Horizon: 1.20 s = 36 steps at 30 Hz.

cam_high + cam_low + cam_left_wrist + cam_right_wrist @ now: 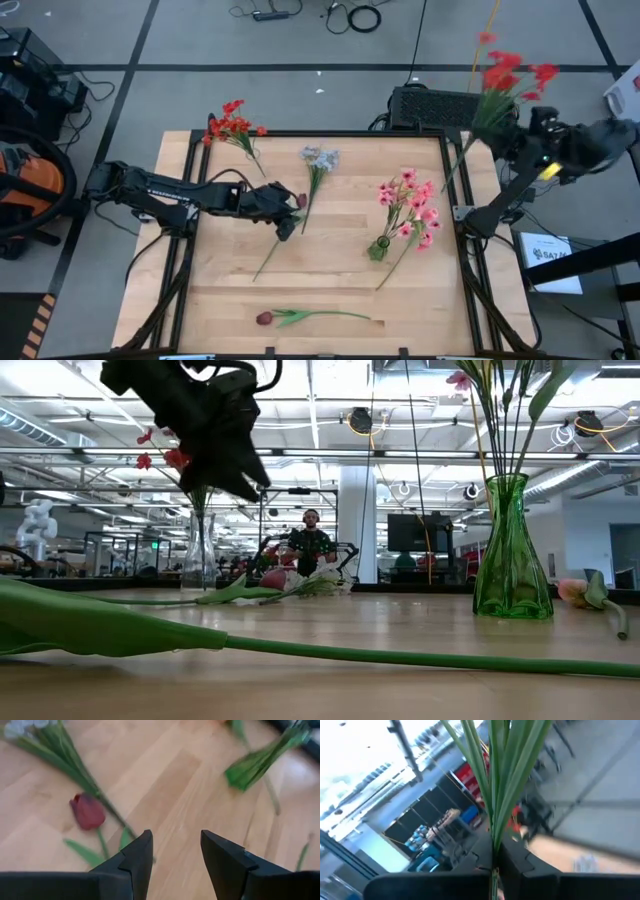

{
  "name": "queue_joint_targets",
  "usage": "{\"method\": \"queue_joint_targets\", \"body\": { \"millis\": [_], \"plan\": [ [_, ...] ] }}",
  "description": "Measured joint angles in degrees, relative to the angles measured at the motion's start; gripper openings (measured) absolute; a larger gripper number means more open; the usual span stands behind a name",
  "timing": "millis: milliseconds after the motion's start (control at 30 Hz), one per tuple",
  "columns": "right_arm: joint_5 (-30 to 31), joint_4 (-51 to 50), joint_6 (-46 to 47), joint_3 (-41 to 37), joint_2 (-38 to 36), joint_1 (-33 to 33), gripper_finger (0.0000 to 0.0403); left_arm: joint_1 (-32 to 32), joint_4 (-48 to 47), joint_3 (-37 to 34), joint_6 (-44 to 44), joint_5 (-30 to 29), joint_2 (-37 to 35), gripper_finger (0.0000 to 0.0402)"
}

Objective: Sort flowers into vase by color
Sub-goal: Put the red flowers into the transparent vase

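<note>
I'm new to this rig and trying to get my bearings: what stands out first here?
The right pincer, lifted past the table's far right corner, grips a bunch of bright red artificial flowers on green stems. Near the wooden table's middle, the left pincer hovers open beside a dark red tulip. A green glass vase already holds pink blossoms.

A vase (378, 248) stands right of centre on the counter (330, 300), blossoms (408, 205) in it. Upper left, another bunch (232, 125) stands at the corner. A tulip (266, 318) lies along the bottom edge — a bunch (320, 158) at upper centre, the left gripper (290, 212) just left of its stem.
</note>
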Motion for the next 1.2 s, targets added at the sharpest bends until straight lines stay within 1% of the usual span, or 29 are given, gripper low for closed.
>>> {"method": "queue_joint_targets", "body": {
  "millis": [100,200,267,333,400,467,567,733,867,967,1033,1100,1200],
  "plan": [
    [0.0,12.0,-18.3,0.0,1.1,0.0,0.0004,0.0,3.5,0.0,-0.6,-0.4,0.0,0.0171],
    [0.0,21.3,-33.3,0.0,3.4,-0.1,0.0004,0.0,5.5,0.0,-0.6,-0.4,-0.9,0.0171],
    [-0.1,26.6,-41.7,0.0,5.7,-0.7,0.0004,0.0,5.6,0.0,-0.6,-0.5,-1.7,0.0171],
    [-0.2,31.4,-48.9,0.0,8.3,-2.4,0.0004,0.0,4.6,0.0,-0.2,-0.4,-3.0,0.0171],
    [-0.6,36.9,-53.7,-0.1,11.0,-5.4,0.0004,0.2,4.9,0.0,-0.1,0.4,-4.7,0.0171],
    [-3.4,41.2,-56.7,-0.1,13.6,-9.1,0.0003,0.9,4.6,0.0,0.3,2.9,-6.9,0.0171],
    [-11.3,44.7,-56.7,-0.1,17.3,-15.2,0.0002,1.7,4.1,0.0,1.0,5.2,-10.4,0.0171],
    [-18.4,44.5,-49.5,-0.1,24.3,-24.4,0.0002,1.8,0.8,0.0,3.4,5.6,-17.5,0.0171],
    [-27.8,46.5,-46.2,-0.1,30.1,-30.4,0.0001,1.7,-3.8,0.0,4.4,6.4,-24.0,0.0171],
    [-28.5,44.0,-45.5,2.3,32.9,-34.8,0.0001,1.5,-7.0,0.0,4.9,7.1,-28.1,0.0171],
    [-29.7,38.6,-44.0,4.5,33.7,-38.3,0.0001,0.9,-8.8,0.0,4.9,7.0,-30.2,0.0171],
    [-34.6,35.7,-40.4,6.6,34.6,-42.7,0.0001,0.4,-10.7,0.0,5.0,7.0,-32.0,0.0171],
    [-46.3,34.1,-36.6,7.9,36.3,-49.8,0.0000,-0.3,-12.0,0.0,5.9,7.0,-33.4,0.0171]
  ]
}}
